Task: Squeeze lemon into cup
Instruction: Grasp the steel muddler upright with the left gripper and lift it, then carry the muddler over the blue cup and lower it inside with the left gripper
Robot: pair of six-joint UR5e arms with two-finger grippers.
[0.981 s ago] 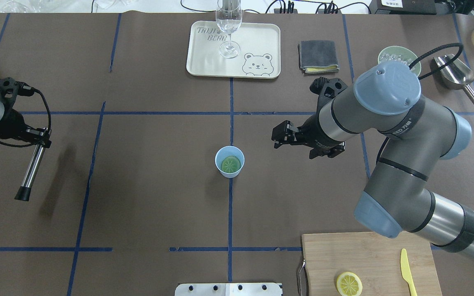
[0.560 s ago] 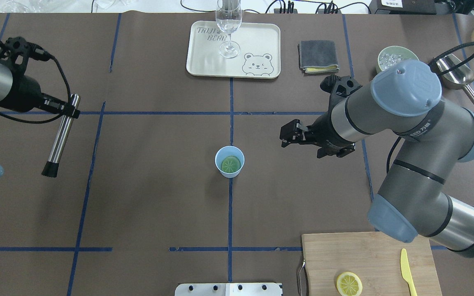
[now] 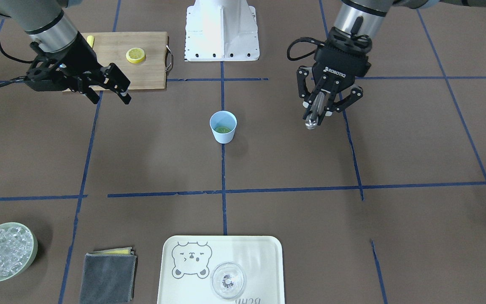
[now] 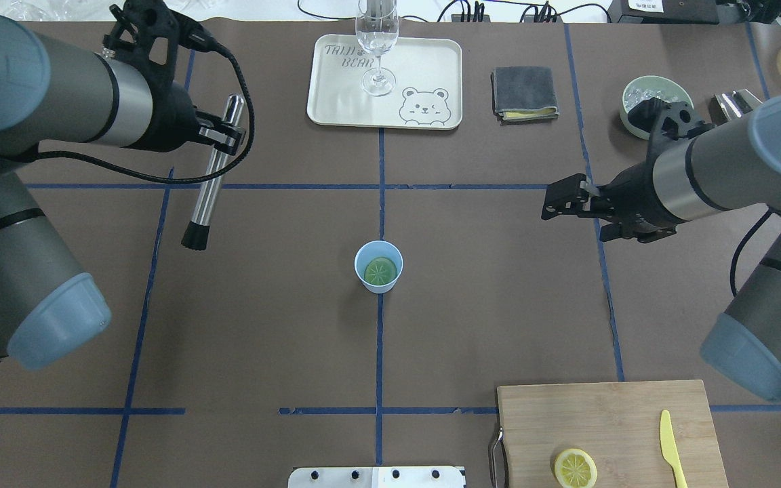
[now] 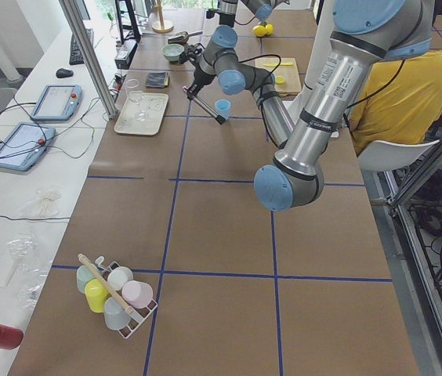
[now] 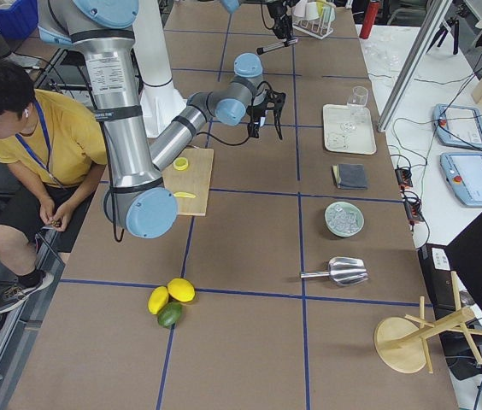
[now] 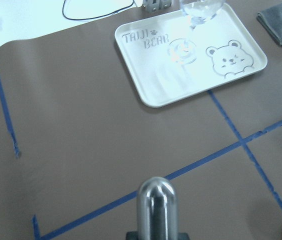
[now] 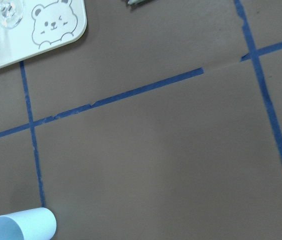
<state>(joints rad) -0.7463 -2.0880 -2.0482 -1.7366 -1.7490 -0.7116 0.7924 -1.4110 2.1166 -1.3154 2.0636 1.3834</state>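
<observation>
The lemon (image 4: 380,272) sits inside the cup (image 3: 223,135) at mid-table, with the left gripper (image 3: 321,109) clamped on a steel rod (image 4: 209,186) and the right gripper (image 3: 112,96) spread apart, empty — both well aside.

Our two arms, both up in the air, reaching in from opposite sides

Our left gripper (image 3: 319,109) is clamped around a tilted metal rod (image 4: 207,183), and our right gripper (image 3: 111,98) points nearly straight down with its jaws spread wide.
</observation>
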